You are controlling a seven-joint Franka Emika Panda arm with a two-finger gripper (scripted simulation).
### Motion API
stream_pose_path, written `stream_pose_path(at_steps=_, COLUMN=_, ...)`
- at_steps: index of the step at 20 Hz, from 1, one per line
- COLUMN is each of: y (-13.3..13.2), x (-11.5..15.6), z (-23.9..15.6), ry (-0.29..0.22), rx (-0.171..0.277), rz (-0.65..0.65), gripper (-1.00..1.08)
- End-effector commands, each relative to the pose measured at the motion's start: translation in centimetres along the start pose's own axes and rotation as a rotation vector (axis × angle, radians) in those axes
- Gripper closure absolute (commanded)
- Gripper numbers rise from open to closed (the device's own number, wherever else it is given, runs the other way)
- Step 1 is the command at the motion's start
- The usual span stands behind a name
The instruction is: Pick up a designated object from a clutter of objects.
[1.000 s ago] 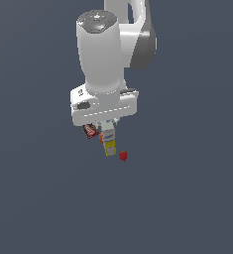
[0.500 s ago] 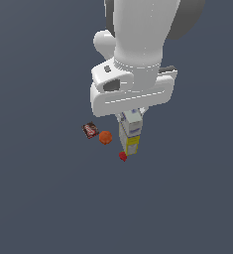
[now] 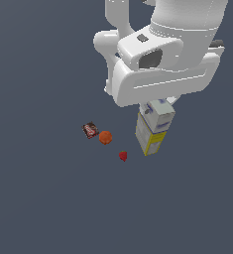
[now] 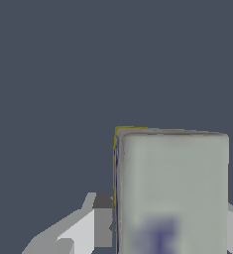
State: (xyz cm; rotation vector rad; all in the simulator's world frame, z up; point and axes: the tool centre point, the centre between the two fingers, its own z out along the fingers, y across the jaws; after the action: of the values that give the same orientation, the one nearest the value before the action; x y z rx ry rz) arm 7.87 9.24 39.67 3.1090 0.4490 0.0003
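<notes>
The designated object, a tall white-grey carton (image 3: pixel 155 130) with a yellow band at its lower end, hangs upright under the arm's big white hand. My gripper (image 3: pixel 160 106) is shut on its top end, and the hand's body mostly hides the fingers in the exterior view. In the wrist view the carton (image 4: pixel 172 183) fills the space between a grey finger (image 4: pixel 99 221) on one side and a sliver of the other finger at the frame's edge. The rest of the clutter of objects lies toward the exterior view's left: a dark red packet (image 3: pixel 90 130), an orange ball (image 3: pixel 105 137) and a red strawberry (image 3: pixel 123 156).
A plain dark grey floor (image 3: pixel 48 198) spreads all around. The arm's white links (image 3: pixel 162 44) take up the upper part of the exterior view.
The arm has risen toward the exterior camera with the carton in its grip, and the carton now hangs apart from the packet, ball and strawberry.
</notes>
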Motion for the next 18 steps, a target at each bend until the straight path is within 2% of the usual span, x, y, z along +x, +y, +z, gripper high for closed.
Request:
stream_pose_path(at_steps=1, y=-0.9, x=0.9, z=-1.2, ry=0.0, rx=0.0, rz=0.001, gripper=1.08)
stream_pose_path(at_steps=9, y=-2.7, x=2.9, z=-3.8, ry=0.0, rx=0.001, rz=0.001, gripper=1.08)
stream_pose_path(at_steps=18, y=-3.5, x=3.8, z=-4.9, ry=0.0, rx=0.001, rz=0.0, gripper=1.08)
